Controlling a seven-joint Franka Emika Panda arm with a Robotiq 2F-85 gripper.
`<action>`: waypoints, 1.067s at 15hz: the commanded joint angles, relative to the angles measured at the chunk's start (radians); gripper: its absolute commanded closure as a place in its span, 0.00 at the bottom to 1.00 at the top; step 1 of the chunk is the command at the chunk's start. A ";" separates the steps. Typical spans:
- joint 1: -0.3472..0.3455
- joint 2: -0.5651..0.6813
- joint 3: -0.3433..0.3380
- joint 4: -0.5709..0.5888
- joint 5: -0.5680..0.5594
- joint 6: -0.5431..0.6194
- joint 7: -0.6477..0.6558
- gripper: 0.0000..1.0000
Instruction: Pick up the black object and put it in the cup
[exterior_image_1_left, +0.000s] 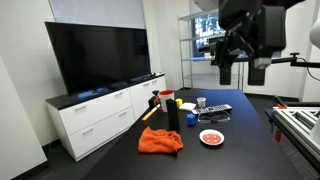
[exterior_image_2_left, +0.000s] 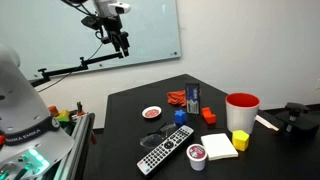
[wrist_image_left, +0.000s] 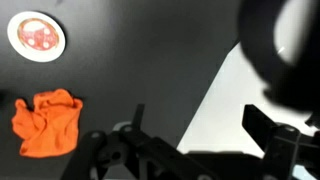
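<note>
Your black table (exterior_image_2_left: 125, 128) carries a loose cluster of things. The red cup (exterior_image_2_left: 242, 110) stands upright, with a yellow block (exterior_image_2_left: 240, 140) just beside it and a white pad (exterior_image_2_left: 219, 146) next to that. The black object (exterior_image_2_left: 193, 97) stands upright just beside the crumpled orange cloth (exterior_image_2_left: 177, 98). A small white plate (exterior_image_2_left: 152, 113) lies a little apart from them. Near the table's edge you have a remote (exterior_image_2_left: 165, 151) lying flat beside a small tub (exterior_image_2_left: 197, 156).
</note>
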 joint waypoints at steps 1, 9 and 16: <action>-0.005 -0.009 0.005 0.031 0.002 0.004 -0.001 0.00; -0.113 0.073 -0.013 0.097 -0.066 0.066 0.033 0.00; -0.302 0.343 -0.052 0.222 -0.224 0.231 0.129 0.00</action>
